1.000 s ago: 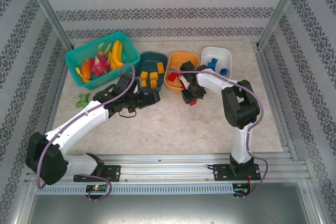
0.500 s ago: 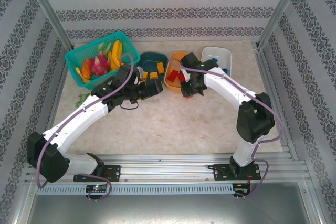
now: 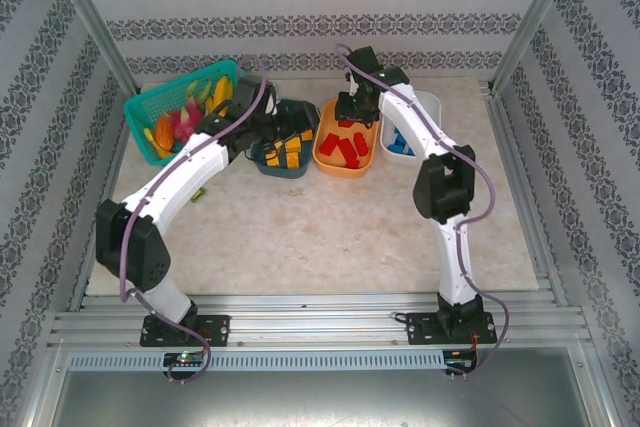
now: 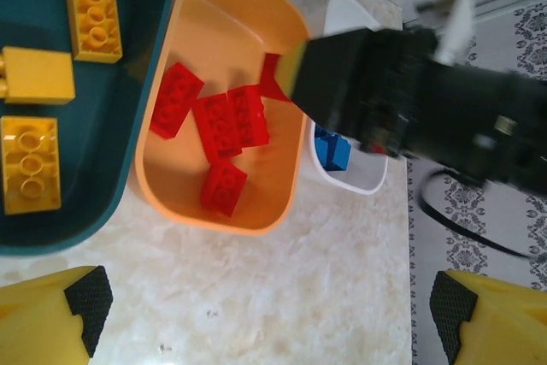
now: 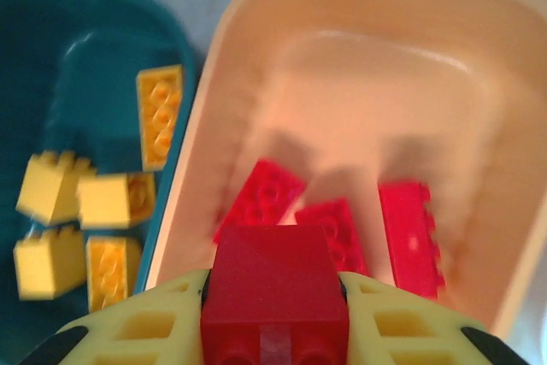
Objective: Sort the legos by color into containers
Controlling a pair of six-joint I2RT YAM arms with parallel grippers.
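My right gripper (image 5: 275, 290) is shut on a red brick (image 5: 275, 275) and hangs over the far end of the orange tub (image 5: 359, 49). Four red bricks (image 5: 261, 198) lie in that tub. The left wrist view shows the same held brick (image 4: 272, 79) under the black right gripper (image 4: 342, 83), with several red bricks (image 4: 224, 126) below it. My left gripper (image 4: 273, 318) is open and holds nothing; it hovers by the dark teal tub (image 3: 268, 162), which holds yellow bricks (image 4: 31, 164). In the white tub (image 4: 363, 184) a blue brick (image 4: 332, 151) shows.
The teal mesh basket of toy fruit (image 3: 150, 107) stands at the back left, close beside my left arm. A small green piece (image 3: 199, 191) lies on the table under that arm. Bare marble table (image 3: 330, 237) stretches in front of the tubs.
Both arms swung toward the back. My right gripper carried the red brick from the table in front of the orange tub to above its far end. My left gripper moved up beside the teal tub.
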